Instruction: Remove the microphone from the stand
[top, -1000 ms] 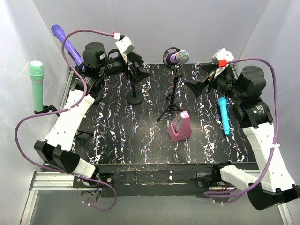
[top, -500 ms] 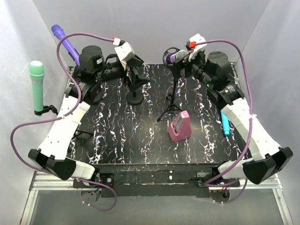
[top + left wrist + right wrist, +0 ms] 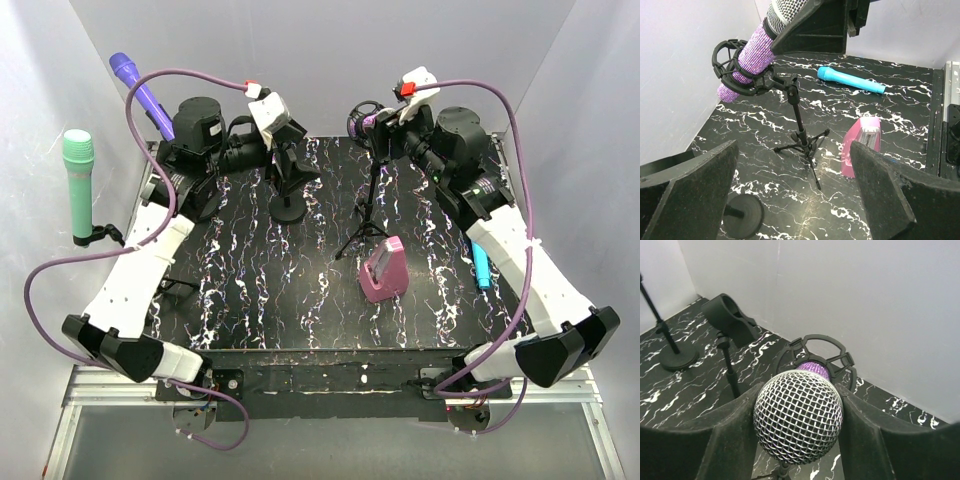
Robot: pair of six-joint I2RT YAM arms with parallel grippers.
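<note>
Shows the microphone [image 3: 372, 122] [image 3: 752, 55] [image 3: 798, 420], purple with a silver mesh head, sitting in the black ring holder [image 3: 722, 55] [image 3: 815, 342] on top of the tripod stand [image 3: 368, 215] [image 3: 799, 112]. Stands at the far side of the desk [image 3: 250, 290], a little right of the middle, tilted with the head upward.

Puts the right hand [image 3: 385, 130] [image 3: 797, 395] around the mesh head, with one of the fingers [image 3: 730, 430] on each side. Leaves no gap to see in the right wrist view. Cannot tell whether the pads press the head or only lie against it.

Holds the left hand [image 3: 288, 155] [image 3: 794, 146] spread wide with nothing inside, above the round-base stand [image 3: 289, 210] [image 3: 742, 215] and apart from the microphone.

Includes also a blue microphone [image 3: 481, 268] [image 3: 850, 80] lying flat on the desk near the right arm, and a pink box [image 3: 384, 270] [image 3: 862, 145] in front of the tripod legs. Shows a green microphone [image 3: 78, 180] upright by the left wall.
</note>
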